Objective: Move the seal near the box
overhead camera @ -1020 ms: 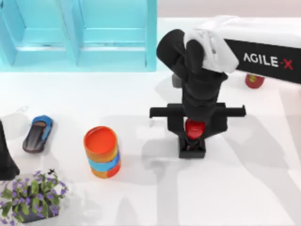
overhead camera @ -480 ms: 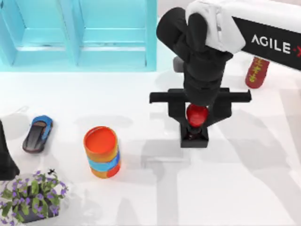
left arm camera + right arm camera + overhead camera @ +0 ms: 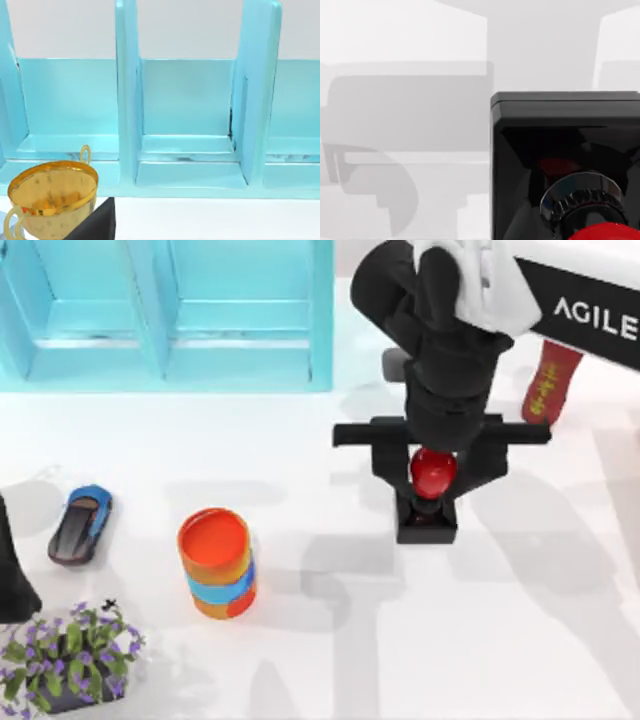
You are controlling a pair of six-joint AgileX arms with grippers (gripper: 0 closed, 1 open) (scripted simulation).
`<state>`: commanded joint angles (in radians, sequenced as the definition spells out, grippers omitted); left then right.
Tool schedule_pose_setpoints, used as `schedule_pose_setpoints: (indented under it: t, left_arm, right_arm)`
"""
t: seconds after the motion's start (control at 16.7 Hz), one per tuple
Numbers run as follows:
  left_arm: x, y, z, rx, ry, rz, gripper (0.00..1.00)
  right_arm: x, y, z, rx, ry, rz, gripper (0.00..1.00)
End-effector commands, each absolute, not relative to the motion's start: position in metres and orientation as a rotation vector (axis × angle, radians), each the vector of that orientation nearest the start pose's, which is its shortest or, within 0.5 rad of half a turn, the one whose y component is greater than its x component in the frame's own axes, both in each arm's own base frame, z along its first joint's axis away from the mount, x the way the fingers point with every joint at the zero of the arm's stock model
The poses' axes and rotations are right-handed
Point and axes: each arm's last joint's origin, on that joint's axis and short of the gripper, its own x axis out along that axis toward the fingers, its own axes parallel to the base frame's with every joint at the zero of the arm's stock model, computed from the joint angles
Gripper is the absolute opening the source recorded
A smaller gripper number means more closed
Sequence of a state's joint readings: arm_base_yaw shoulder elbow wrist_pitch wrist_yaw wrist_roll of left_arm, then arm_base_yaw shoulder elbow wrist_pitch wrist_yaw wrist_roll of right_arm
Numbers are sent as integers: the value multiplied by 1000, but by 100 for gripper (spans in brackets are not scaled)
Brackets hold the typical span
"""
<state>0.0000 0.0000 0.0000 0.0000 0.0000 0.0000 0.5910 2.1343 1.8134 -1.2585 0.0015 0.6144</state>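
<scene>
The right gripper point(image 3: 432, 483), on the black AgileX arm, is clenched on the glossy red round knob of the small black-based seal point(image 3: 431, 475); the seal's square black block point(image 3: 565, 150) sits directly beneath the fingers, above the white table point(image 3: 300, 640).

White table point(image 3: 520, 640) under my arms: toy car point(image 3: 80, 524), orange can point(image 3: 216, 562), flower pot point(image 3: 70, 655), red bottle point(image 3: 548, 380), blue shelf point(image 3: 170, 315).

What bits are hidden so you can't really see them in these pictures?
- Seal: in the top view, the right gripper and its arm hide part of its black base.
- Red bottle: its top is behind the right arm.
- Gold cup: the left wrist view's edge cuts off its bottom.
- Left arm: cut off by the top view's left edge.
</scene>
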Motion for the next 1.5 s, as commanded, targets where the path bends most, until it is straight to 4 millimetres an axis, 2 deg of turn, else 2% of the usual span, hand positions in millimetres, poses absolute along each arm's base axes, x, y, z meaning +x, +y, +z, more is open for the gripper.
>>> schedule_pose_setpoints:
  t: [0.12,0.36,0.54,0.66,0.78,1.08,1.5]
  left_arm:
    - [106,-1,160,0,0,0,100]
    - [106,-1,160,0,0,0,100]
    - [106,-1,160,0,0,0,100]
    - [106,-1,160,0,0,0,100]
    - [106,-1,160,0,0,0,100]
    - [106,-1,160,0,0,0,100]
    - [106,-1,160,0,0,0,100]
  right_arm:
    - [356,209,216,8,1582,-16,0]
    - [376,130,250,8,1584,-15,0]
    - [378,67,276,7,1581,-10,0]
    - [374,42,288,8,1577,-9,0]
    - [372,34,292,8,1575,-8,0]
    - [373,35,287,5,1578,-9,0]
    - [373,35,246,8,1576,-9,0]
